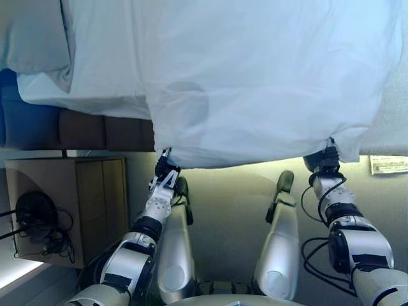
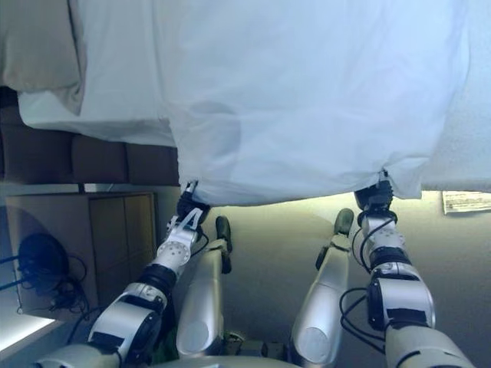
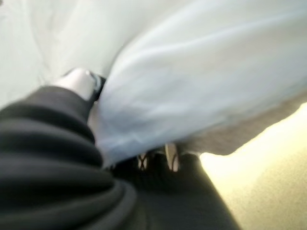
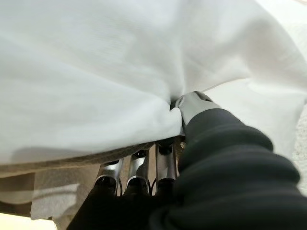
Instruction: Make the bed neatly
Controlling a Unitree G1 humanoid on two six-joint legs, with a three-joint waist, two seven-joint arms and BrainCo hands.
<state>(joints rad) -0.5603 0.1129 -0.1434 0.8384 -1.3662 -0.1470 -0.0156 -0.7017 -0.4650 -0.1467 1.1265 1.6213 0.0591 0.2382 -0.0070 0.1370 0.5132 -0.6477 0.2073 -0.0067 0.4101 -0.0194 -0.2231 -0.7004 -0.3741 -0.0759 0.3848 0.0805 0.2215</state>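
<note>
A white duvet (image 1: pixel 268 83) is held up spread wide in front of me, its lower edge hanging between my two hands. My left hand (image 1: pixel 165 171) is shut on the duvet's lower left corner; in the left wrist view the thumb (image 3: pixel 81 82) and curled fingers pinch the cloth (image 3: pixel 201 81). My right hand (image 1: pixel 324 159) is shut on the lower right corner; in the right wrist view the thumb (image 4: pixel 194 105) presses the cloth (image 4: pixel 96 72) onto the curled fingers (image 4: pixel 136 170). The duvet hides most of the bed behind it.
A pillow (image 1: pixel 35 35) lies at the upper left on the white sheet (image 1: pixel 95 70). A dark headboard (image 1: pixel 76 127) runs below it. A wooden nightstand (image 1: pixel 76 204) with a black lamp and cables (image 1: pixel 38 220) stands at the left. A paper (image 1: pixel 389 164) lies at the right.
</note>
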